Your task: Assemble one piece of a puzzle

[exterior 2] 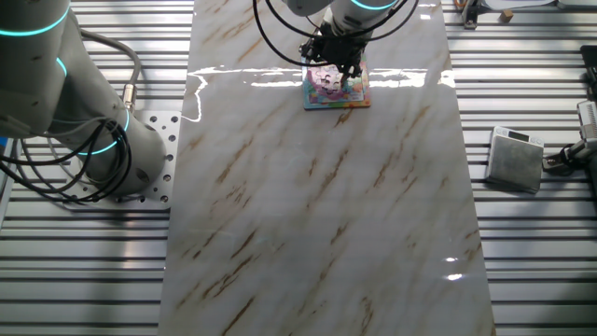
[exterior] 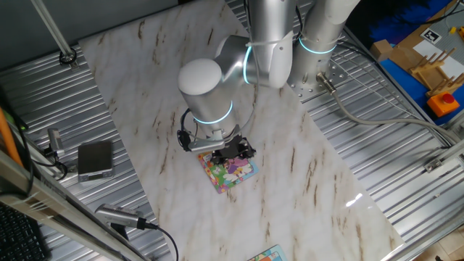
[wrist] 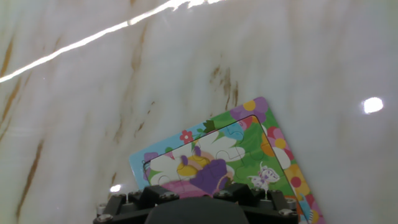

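In one fixed view the gripper (exterior: 237, 151) sits low over the upper edge of the puzzle (exterior: 230, 173), which lies flat on the marble table (exterior: 304, 181); the arm's wrist hides the fingers, so whether they are spread or closed cannot be told here. A small grey box (exterior: 95, 159) rests on the ribbed metal well to the left of the puzzle, and a sliver of a second board (exterior: 267, 254) shows at the bottom edge, well below the puzzle. In the other fixed view the puzzle (exterior 2: 338, 90) lies near the far end of the table (exterior 2: 317, 205), the gripper (exterior 2: 333, 62) directly over it and covering its far part; the finger state is again unreadable. In the hand view the puzzle (wrist: 249, 155) fills the lower middle, tilted, and a purple shape that may be the piece (wrist: 209, 174) lies within the puzzle's picture, just beyond the dark gripper body; the fingertips are out of sight.
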Available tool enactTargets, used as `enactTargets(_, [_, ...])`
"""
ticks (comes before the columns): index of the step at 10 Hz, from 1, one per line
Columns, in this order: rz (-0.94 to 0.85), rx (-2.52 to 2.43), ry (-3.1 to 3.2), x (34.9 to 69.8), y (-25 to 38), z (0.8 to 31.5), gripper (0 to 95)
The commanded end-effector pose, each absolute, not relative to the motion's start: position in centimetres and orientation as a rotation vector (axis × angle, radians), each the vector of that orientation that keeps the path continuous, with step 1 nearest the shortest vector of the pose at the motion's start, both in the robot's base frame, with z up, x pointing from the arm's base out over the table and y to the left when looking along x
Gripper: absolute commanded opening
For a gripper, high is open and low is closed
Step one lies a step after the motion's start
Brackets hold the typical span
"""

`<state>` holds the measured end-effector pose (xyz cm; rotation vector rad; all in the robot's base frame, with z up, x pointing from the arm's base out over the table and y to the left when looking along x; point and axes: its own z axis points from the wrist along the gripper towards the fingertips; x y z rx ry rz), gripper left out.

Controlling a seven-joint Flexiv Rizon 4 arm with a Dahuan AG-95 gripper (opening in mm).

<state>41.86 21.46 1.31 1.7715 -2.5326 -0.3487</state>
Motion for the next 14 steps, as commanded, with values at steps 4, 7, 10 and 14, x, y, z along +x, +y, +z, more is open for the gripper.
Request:
enactTargets(4, [-0.351, 1.764, -2.536, 41.62, 21.66, 1.45, 76.0])
enactTargets(7, [-0.348, 1.760, -2.539, 41.60, 21.68, 1.50, 76.0])
enactTargets(10, [-0.347, 1.784, -2.523, 41.70, 21.71, 1.52, 76.0])
enactTargets(14, [-0.339, 1.799, -2.522, 41.82, 21.59, 1.35, 76.0])
